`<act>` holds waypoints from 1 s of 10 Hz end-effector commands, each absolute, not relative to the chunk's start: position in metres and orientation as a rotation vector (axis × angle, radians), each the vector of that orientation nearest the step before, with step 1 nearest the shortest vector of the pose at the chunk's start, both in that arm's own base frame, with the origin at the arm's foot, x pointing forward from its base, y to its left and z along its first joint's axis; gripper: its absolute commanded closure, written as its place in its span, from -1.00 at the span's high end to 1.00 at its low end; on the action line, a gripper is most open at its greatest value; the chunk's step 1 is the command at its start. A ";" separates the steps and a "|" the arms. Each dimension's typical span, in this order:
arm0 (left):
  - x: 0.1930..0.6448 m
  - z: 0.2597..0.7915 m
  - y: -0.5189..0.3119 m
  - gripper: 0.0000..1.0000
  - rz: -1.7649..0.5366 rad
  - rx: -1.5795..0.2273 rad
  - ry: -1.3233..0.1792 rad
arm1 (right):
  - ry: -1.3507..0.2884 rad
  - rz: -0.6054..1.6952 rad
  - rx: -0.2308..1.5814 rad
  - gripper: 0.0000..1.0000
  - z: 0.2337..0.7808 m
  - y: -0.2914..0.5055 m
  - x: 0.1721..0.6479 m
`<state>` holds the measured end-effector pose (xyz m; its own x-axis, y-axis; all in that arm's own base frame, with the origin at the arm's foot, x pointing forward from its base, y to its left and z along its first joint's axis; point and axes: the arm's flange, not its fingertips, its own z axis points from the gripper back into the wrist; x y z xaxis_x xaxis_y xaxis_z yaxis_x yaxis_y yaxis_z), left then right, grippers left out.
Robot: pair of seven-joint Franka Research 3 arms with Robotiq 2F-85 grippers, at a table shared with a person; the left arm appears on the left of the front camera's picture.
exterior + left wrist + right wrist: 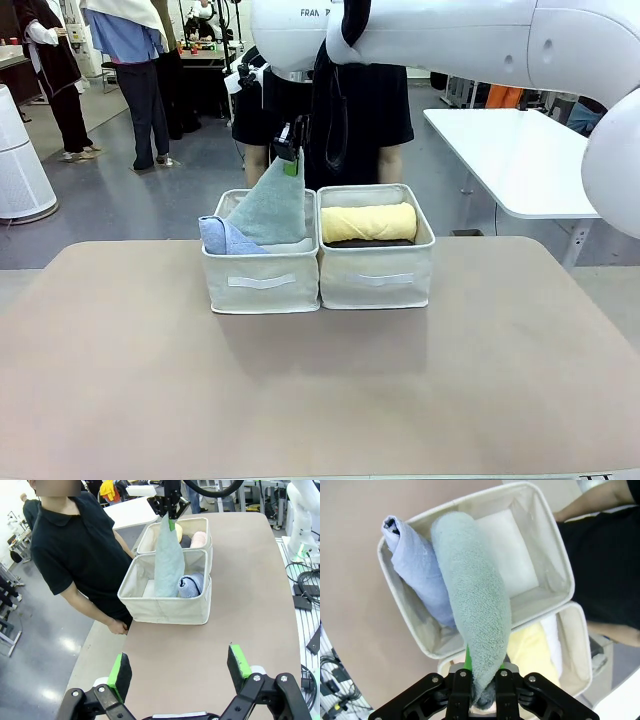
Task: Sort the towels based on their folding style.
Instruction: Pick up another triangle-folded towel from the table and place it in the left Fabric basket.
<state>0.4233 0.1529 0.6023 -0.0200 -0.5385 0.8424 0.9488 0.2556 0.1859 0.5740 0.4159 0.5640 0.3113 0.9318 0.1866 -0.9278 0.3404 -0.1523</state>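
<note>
My right gripper is shut on the tip of a grey-teal cone-shaped towel, which hangs down into the left beige bin. In the right wrist view the same teal towel runs from my fingers into that bin, beside a light blue cone towel. That blue towel lies at the bin's left side. The right bin holds a yellow rolled towel on a dark one. My left gripper is open over bare table, well short of the bins. A pink roll shows in the far bin.
A person in a black shirt stands at the table's far edge right behind the bins, hand at the table edge. The brown tabletop in front of the bins is bare. A white table stands at the back right.
</note>
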 end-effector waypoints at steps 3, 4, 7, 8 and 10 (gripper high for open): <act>0.422 0.603 0.153 1.00 -1.278 -0.536 -1.002 | -0.257 1.307 0.045 -0.69 0.545 0.426 0.592; 0.422 0.603 0.153 1.00 -1.278 -0.536 -1.002 | -0.248 1.319 0.044 -0.69 0.539 0.427 0.594; 0.422 0.603 0.153 1.00 -1.278 -0.536 -1.002 | -0.197 1.341 0.077 -0.69 0.514 0.429 0.600; 0.422 0.603 0.153 1.00 -1.278 -0.536 -1.002 | -0.180 1.341 0.082 -0.69 0.507 0.429 0.602; 0.422 0.603 0.153 1.00 -1.278 -0.536 -1.002 | -0.150 1.335 0.081 -0.69 0.495 0.429 0.604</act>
<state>0.4233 0.1529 0.6023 -0.0200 -0.5385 0.8424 0.9488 0.2556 0.1858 0.5963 0.4253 0.4886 0.2427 0.9583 0.1505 -0.9651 0.2543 -0.0624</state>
